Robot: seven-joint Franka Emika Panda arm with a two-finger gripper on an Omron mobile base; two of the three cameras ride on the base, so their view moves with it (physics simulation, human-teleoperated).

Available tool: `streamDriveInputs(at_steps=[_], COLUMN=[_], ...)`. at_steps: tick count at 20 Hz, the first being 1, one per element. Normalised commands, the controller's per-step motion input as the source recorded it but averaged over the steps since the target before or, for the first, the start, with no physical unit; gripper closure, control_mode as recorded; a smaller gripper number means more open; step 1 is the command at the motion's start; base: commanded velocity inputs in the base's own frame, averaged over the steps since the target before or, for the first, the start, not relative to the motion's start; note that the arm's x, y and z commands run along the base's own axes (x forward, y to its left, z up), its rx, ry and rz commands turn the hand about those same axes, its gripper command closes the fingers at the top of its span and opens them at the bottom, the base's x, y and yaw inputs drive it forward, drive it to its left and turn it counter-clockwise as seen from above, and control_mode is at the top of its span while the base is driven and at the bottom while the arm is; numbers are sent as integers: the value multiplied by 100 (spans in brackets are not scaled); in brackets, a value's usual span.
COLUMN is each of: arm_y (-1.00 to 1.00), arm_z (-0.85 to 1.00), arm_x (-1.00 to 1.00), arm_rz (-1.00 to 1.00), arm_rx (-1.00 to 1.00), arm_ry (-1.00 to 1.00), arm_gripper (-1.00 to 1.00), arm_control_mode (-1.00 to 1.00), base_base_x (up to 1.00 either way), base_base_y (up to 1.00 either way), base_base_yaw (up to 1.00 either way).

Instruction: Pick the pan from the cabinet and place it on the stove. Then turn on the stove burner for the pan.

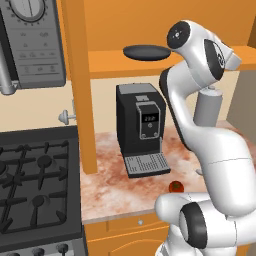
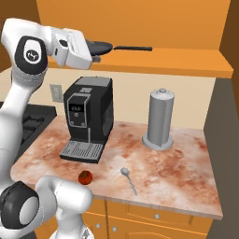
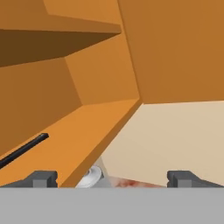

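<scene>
1. Orange wooden cabinet [image 2: 154,60] fills the upper part of my screens, its open shelf running above a mottled reddish stone counter [image 2: 186,172].
2. My two-finger gripper [image 2: 95,50] sits up at shelf level with its jaws wide apart and nothing between them.
3. What I need is the round shallow dark grey pan [image 1: 147,52], lying flat on that shelf. From the right base camera its bowl is just past my fingertips, touching or nearly so; I cannot tell which.
4. Its long thin black handle [image 2: 133,47] runs along the shelf away from the hand, towards the right end. In the hand camera the handle crosses the lower left, so I judge the pan lies to one side of the jaws, not yet between them.
5. Below the shelf stand a boxy black coffee machine [image 2: 86,116] and a tall grey cylindrical canister [image 2: 159,119], both well under my path.
6. Left of the counter is the black gas stove [image 1: 35,185] with cast-iron grates; the cabinet's upright side panel [image 1: 80,90] stands between shelf and stove, and I judge the carry must clear it.
</scene>
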Motion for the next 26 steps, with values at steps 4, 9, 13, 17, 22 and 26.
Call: streamDriveInputs(at_steps=[4, 9, 13, 17, 22, 26], arm_y=[1, 0, -1, -6, -9, -14], arm_z=[0, 0, 0, 0, 0, 0], arm_x=[24, 32, 35, 37, 39, 37], arm_rz=[0, 0, 0, 0, 0, 0], arm_rx=[0, 0, 1, 3, 3, 2], arm_ry=[0, 0, 0, 0, 0, 0], arm_gripper=[-100, -100, -100, -100, -100, -100], arm_control_mode=[-100, -100, -100, -100, -100, -100], base_base_x=[0, 0, 0, 0, 0, 0], base_base_y=[0, 0, 0, 0, 0, 0], base_base_yaw=[0, 0, 0, 0, 0, 0])
